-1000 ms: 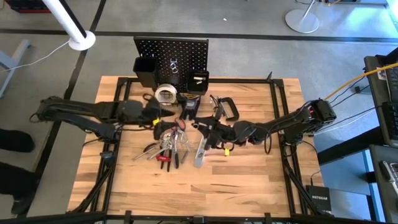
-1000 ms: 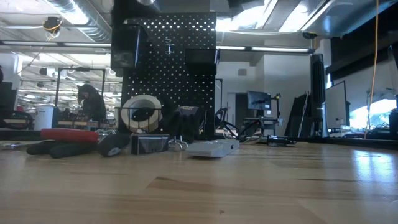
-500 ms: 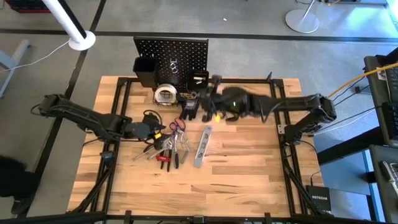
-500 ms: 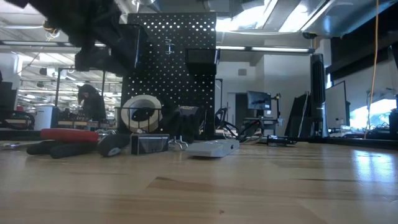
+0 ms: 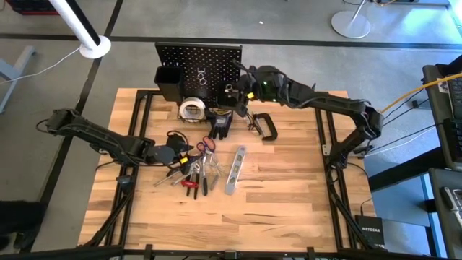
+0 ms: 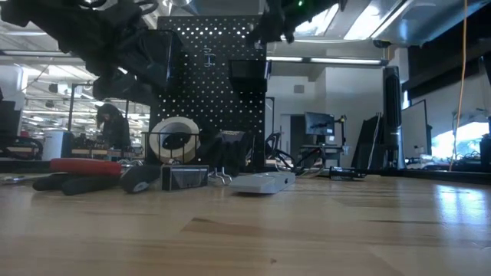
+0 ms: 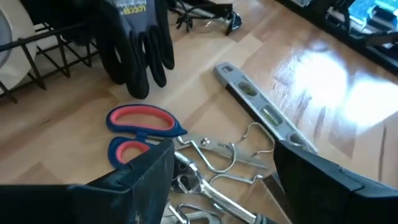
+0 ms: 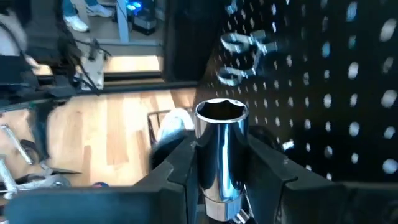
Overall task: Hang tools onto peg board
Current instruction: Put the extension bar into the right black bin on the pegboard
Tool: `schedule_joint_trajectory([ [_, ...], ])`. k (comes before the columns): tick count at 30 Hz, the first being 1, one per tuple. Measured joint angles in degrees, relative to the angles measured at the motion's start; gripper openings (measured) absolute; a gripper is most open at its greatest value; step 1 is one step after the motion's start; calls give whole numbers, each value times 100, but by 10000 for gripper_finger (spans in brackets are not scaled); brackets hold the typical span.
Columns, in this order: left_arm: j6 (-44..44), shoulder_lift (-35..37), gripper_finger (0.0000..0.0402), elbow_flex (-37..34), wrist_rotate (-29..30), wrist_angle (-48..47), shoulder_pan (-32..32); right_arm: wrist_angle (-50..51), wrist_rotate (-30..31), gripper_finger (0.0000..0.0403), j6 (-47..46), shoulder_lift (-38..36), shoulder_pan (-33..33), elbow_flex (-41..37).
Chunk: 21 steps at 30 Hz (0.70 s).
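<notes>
Socket (image 8: 221, 155) sits pinched upright in my right gripper (image 8: 219, 163), just before the peg board (image 8: 323, 81), closer than my spread left gripper (image 7: 217, 168) over the scissors (image 7: 146, 130).

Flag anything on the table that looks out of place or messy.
The tools lie in a loose, overlapping heap on the table instead of hanging: scissors, pliers and other hand tools, with the level and gloves lying apart. Nothing looks broken. The right gripper holds a shiny socket up by the peg board.
</notes>
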<state>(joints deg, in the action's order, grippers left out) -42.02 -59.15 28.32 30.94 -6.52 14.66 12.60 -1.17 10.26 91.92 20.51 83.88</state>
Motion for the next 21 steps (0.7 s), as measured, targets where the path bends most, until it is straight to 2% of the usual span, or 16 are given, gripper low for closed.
schedule_joint_trajectory([
  [9,2,-64,260,0,-2,-7,0,101,100,104,-120,365,57,-2],
  [15,65,-64,260,0,-2,-5,9,103,665,136,-145,464,52,-4],
  [21,175,-64,260,0,-4,-1,124,108,684,174,-120,423,44,2],
])
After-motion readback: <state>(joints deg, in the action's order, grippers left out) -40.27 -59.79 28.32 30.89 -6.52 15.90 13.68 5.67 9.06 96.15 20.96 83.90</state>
